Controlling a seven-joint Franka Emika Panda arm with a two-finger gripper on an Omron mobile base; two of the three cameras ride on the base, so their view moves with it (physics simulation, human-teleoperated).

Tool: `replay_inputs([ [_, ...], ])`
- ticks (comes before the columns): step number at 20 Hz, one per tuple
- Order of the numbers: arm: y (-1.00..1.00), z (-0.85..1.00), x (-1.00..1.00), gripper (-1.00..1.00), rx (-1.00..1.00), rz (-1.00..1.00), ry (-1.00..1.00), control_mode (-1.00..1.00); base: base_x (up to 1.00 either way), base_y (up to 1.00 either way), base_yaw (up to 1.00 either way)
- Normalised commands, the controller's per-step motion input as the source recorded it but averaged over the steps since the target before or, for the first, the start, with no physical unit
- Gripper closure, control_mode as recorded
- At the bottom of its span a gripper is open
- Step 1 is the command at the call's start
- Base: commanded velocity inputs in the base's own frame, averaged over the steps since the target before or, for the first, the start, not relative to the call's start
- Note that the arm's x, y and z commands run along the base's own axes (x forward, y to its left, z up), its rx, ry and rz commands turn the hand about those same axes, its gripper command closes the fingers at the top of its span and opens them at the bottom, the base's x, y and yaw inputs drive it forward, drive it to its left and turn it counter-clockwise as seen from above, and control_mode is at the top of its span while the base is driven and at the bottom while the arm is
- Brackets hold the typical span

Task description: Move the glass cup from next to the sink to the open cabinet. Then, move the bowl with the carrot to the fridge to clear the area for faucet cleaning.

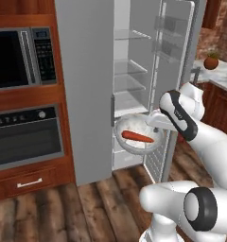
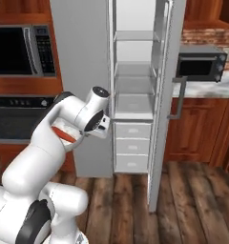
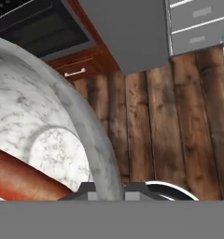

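Dark wood plank floor (image 1: pixel 87 203); reddish-brown cabinetry; built-in microwave (image 1: pixel 16 56) above oven (image 1: pixel 25 134); brick wall (image 2: pixel 202 35).

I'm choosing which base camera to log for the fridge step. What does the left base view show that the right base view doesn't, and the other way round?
Left base view alone: the whole bowl with the carrot lying in it, the end effector shut on the bowl's rim, and a potted plant on the counter. Right base view alone: a toaster oven on the counter and the fridge's lower drawers in full; the arm hides most of the bowl. Both: the open fridge, the microwave and the oven.
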Motion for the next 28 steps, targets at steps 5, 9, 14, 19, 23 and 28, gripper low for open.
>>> replay_inputs([
  [5,0.0,0.0,0.0,1.0,0.0,0.0,0.0,1.0,1.0,0.17,-0.1],
  [9,0.0,0.0,0.0,1.0,0.0,0.0,0.0,1.0,1.0,0.21,-0.1],
  [14,0.0,0.0,0.0,1.0,0.0,0.0,0.0,1.0,1.0,0.0,-0.13],
  [19,0.0,0.0,0.0,1.0,0.0,0.0,0.0,1.0,0.91,-0.11,-0.1],
  [23,0.0,0.0,0.0,1.0,0.0,0.0,0.0,1.0,0.16,-0.33,-0.07],
  [28,0.0,0.0,0.0,1.0,0.0,0.0,0.0,1.0,-0.31,-0.1,0.0],
])
